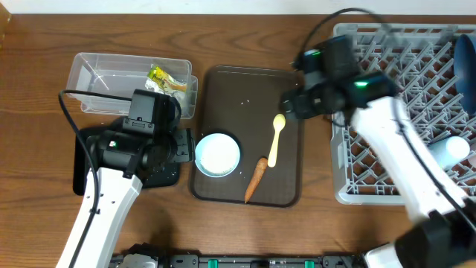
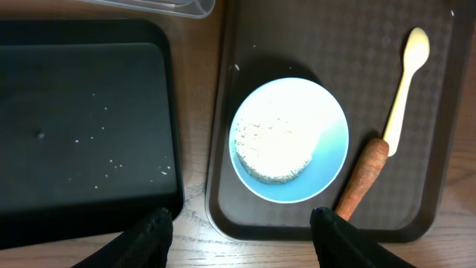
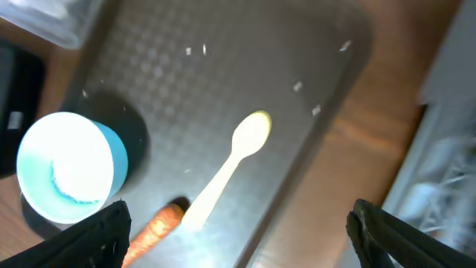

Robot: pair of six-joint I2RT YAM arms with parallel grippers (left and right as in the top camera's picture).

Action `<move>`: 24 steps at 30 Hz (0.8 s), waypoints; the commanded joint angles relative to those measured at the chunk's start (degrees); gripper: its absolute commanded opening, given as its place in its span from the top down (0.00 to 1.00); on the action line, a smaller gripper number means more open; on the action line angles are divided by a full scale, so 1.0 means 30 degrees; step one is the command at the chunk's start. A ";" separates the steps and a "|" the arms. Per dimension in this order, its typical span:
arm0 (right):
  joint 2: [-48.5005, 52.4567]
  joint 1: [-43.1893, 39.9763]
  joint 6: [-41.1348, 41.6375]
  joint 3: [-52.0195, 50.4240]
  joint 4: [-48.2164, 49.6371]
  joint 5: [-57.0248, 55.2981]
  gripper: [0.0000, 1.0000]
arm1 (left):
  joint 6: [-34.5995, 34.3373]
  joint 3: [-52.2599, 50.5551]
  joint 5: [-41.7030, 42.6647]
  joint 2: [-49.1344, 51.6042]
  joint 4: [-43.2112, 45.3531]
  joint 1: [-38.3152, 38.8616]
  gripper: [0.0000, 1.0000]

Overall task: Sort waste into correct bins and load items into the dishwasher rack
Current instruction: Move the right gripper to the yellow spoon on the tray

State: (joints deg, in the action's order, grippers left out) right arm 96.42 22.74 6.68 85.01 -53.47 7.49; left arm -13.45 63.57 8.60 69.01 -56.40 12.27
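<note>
A small light-blue cup with white rice in it stands on the brown tray. It also shows in the left wrist view and the right wrist view. The pale yellow spoon and the orange carrot lie beside it. My left gripper is open and empty above the black bin and the tray's edge. My right gripper is open and empty above the spoon. The tissue is out of view.
The clear tub at the back left holds a yellow-green wrapper. The grey rack on the right holds a blue plate and a white cup. Loose rice grains lie on the tray.
</note>
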 commanded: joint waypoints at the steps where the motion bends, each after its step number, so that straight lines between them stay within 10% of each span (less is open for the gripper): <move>1: 0.1712 0.1020 0.3781 -0.0036 0.0058 -0.2113 0.07 | 0.0117 0.0226 -0.0328 -0.0051 -0.0051 0.0000 0.37; 24: 0.8167 0.2922 0.8699 -0.0036 0.3687 -0.5209 0.13 | 0.0117 0.0131 -0.0321 0.0073 -0.0044 0.0000 0.37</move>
State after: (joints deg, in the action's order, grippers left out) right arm 119.66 30.37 31.22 84.99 -42.63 -6.76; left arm -13.45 63.57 8.58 69.01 -56.40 12.27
